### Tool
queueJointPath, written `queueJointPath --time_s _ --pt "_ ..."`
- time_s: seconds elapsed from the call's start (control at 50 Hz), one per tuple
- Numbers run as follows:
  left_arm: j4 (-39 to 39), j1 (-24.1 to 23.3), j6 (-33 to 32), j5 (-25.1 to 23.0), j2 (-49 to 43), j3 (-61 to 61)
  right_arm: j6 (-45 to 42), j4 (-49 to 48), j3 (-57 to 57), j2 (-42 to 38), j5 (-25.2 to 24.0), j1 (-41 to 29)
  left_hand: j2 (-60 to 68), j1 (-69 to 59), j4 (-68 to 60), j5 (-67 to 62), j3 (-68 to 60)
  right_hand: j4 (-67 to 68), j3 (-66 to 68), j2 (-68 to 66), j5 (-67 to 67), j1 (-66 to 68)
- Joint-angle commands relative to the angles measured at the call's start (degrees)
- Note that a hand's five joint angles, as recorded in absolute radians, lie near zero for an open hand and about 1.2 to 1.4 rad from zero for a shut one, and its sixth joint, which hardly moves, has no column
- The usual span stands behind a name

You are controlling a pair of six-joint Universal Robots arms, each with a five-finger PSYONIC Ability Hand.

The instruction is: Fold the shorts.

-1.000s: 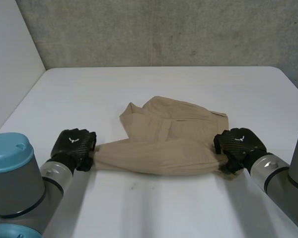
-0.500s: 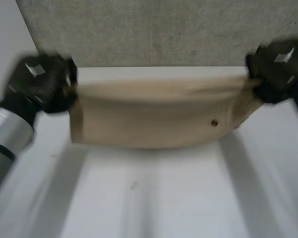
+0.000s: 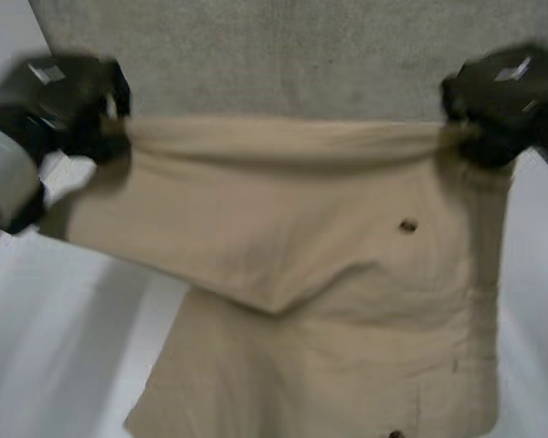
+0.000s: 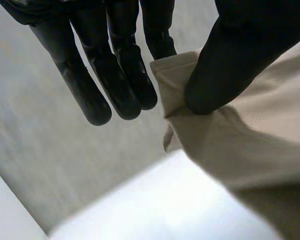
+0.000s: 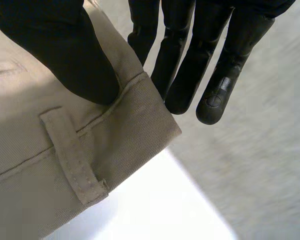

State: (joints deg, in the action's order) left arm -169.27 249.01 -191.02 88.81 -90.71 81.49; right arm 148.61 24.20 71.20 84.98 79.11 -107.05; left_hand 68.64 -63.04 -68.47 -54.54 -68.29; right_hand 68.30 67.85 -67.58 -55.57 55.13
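Hanging shorts (image 3: 283, 228): spread above the table (image 3: 64, 347).
Left hand (image 3: 59, 91): thumb and fingers pinch shorts' top corner.
Right hand (image 3: 502, 91): thumb and fingers pinch shorts' opposite top corner.

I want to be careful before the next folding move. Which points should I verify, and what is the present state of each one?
1. The left hand pinches an upper corner of the shorts between thumb and fingers: ok.
2. The right hand pinches the waistband corner, beside the belt loop: ok.
3. The top edge is stretched level between the two hands: ok.
4. The shorts hang flat: not ok, one layer hangs as a slanted flap across the middle.
5. The lower hem is off the table: cannot tell.
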Motion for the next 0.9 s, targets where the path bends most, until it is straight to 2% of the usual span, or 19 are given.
queueJointPath --time_s 0.02,0.08,0.1,0.16,0.18,0.24,0.26,0.32,0.34,0.44,0.6,0.72,0.74,0.78,0.82,0.9 --pt "-1.1 0.3 -0.1 0.5 -17.4 -8.3 0.4 -4.5 -2.8 -14.8 1.8 -2.1 11.4 -17.0 -11.5 -15.5 -11.7 11.7 12.1 -12.4 -14.4 24.9" --pt "-2.5 1.5 -0.1 1.0 -21.8 -15.6 0.8 -9.2 -4.8 -16.9 4.2 -2.4 11.4 -17.0 -11.5 -15.5 -11.7 11.7 12.1 -12.4 -14.4 24.9" --pt "-3.3 1.8 0.1 1.2 -22.3 -17.8 0.9 -13.9 -6.5 -17.3 6.8 -2.5 11.4 -17.0 -11.5 -15.5 -11.7 11.7 12.1 -12.4 -14.4 24.9" --pt "-7.2 1.9 0.4 2.2 -22.9 -25.9 1.3 -20.8 -9.0 -17.0 10.2 -2.7 11.4 -17.0 -11.5 -15.5 -11.7 11.7 12.1 -12.4 -14.4 24.9" --pt "-8.4 1.7 0.6 2.4 -22.8 -27.5 1.8 -26.2 -10.4 -16.1 12.4 -3.1 11.4 -17.0 -11.5 -15.5 -11.7 11.7 12.1 -12.4 -14.4 24.9" --pt "-14.6 1.7 1.3 5.0 -21.7 -32.5 2.0 -33.3 -11.3 -13.1 14.5 -3.7 11.4 -17.0 -11.5 -15.5 -11.7 11.7 12.1 -12.4 -14.4 24.9" --pt "-17.7 1.6 1.7 6.6 -19.6 -33.3 2.2 -37.7 -11.3 -10.4 15.3 -4.1 11.4 -17.0 -11.5 -15.5 -11.7 11.7 12.1 -12.4 -14.4 24.9" --pt "-21.4 1.2 2.0 8.6 -14.4 -32.8 2.5 -42.6 -11.3 -7.0 15.9 -5.2 11.4 -17.0 -11.5 -15.5 -11.7 11.7 12.1 -12.4 -14.4 24.9" --pt "-23.0 1.0 2.0 8.9 -10.8 -31.4 2.6 -43.0 -11.3 -6.6 15.9 -5.5 11.4 -17.0 -11.5 -15.5 -11.7 11.7 12.1 -12.4 -14.4 24.9" --pt "-25.5 0.9 2.1 8.5 -4.7 -21.8 2.6 -41.2 -10.1 -5.8 15.4 -8.5 11.4 -17.0 -11.5 -15.5 -11.7 11.7 12.1 -12.4 -14.4 24.9" --pt "-26.8 0.9 2.1 7.6 -3.8 -2.3 2.8 -35.5 -0.4 -5.7 14.9 -9.8 11.4 -17.0 -11.5 -15.5 -11.7 11.7 12.1 -12.4 -14.4 24.9" --pt "-27.8 0.8 2.3 3.1 -5.1 7.4 2.6 -35.5 3.8 -5.6 11.4 -12.3 11.4 -17.0 -11.5 -15.5 -11.7 11.7 12.1 -12.4 -14.4 24.9" --pt "-28.1 0.8 2.7 2.0 -6.4 9.1 2.8 -35.3 3.8 -5.4 11.1 -12.4 -10.3 4.7 10.1 6.2 9.9 11.7 12.1 -12.4 -14.4 24.9" --pt "-28.3 0.7 3.2 1.2 -8.9 10.2 2.8 -34.8 4.2 -4.0 10.2 -12.8 -28.6 23.0 28.4 24.5 28.2 11.7 12.1 -12.4 -14.4 24.9" --pt "-28.0 -0.2 4.4 0.3 -12.6 10.8 2.8 -34.2 4.5 -2.2 10.0 -13.2 -35.4 29.8 35.2 31.3 35.0 11.7 12.1 -12.4 -14.4 24.9" --pt "-27.3 -2.1 8.8 -1.0 -16.9 11.8 2.8 -32.3 5.1 0.7 10.1 -13.8 -36.2 30.6 36.0 32.1 35.9 11.7 12.1 -12.4 -14.4 24.9"
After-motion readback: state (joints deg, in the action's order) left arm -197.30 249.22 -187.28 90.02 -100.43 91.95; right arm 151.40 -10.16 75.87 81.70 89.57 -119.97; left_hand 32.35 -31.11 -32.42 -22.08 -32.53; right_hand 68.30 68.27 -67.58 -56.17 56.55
